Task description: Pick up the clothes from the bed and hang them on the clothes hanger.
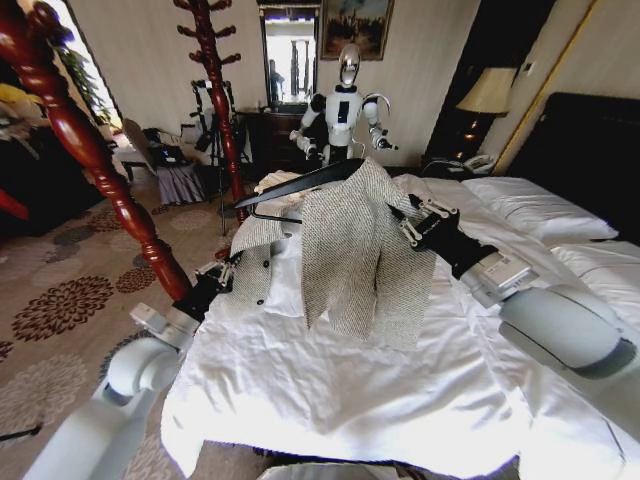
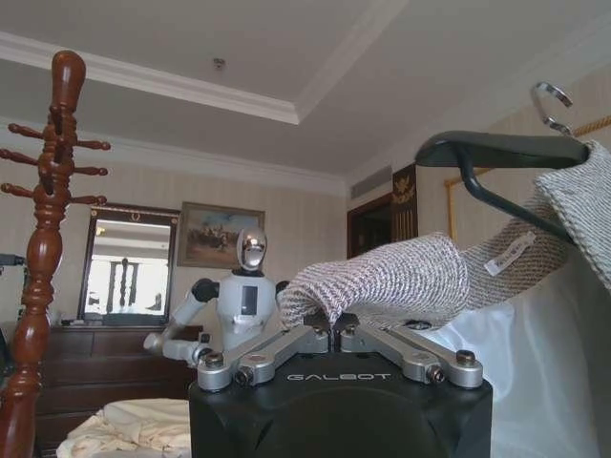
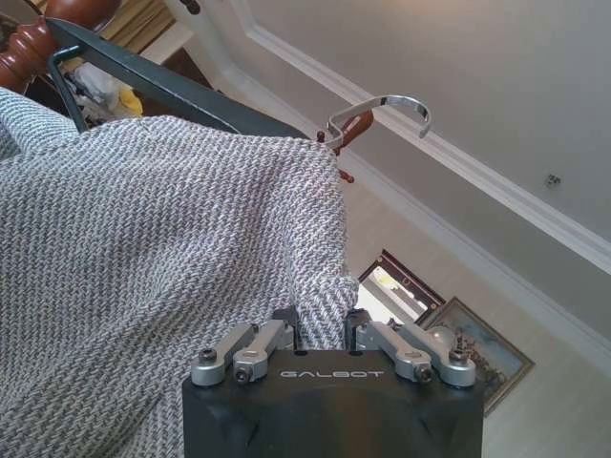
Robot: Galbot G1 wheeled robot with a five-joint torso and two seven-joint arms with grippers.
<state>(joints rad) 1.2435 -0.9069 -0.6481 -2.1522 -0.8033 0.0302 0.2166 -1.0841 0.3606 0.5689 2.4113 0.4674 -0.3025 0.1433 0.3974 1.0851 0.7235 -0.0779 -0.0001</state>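
The grey herringbone clothes (image 1: 350, 250) hang over the bed (image 1: 330, 400), partly draped on the black clothes hanger (image 1: 300, 183). One hanger arm sticks out bare toward my left. My left gripper (image 1: 228, 272) is shut on the jacket's left edge, low beside the bed's side. In the left wrist view the fingertips of the left gripper (image 2: 334, 331) pinch a fold of the clothes (image 2: 382, 281) below the clothes hanger (image 2: 506, 148). My right gripper (image 1: 408, 228) is shut on the jacket's right shoulder. The right wrist view shows that gripper (image 3: 325, 322) clamping the clothes (image 3: 162, 258) under the hanger's silver hook (image 3: 382, 110).
A red-brown wooden coat stand (image 1: 100, 170) rises close at my left, beside the left arm. A second stand (image 1: 215, 90) is farther back. Another robot (image 1: 345, 105) stands beyond the bed's far end. A small cream cloth (image 1: 280, 180) lies there. Pillows (image 1: 540, 210) and a lamp (image 1: 487, 92) are at the right.
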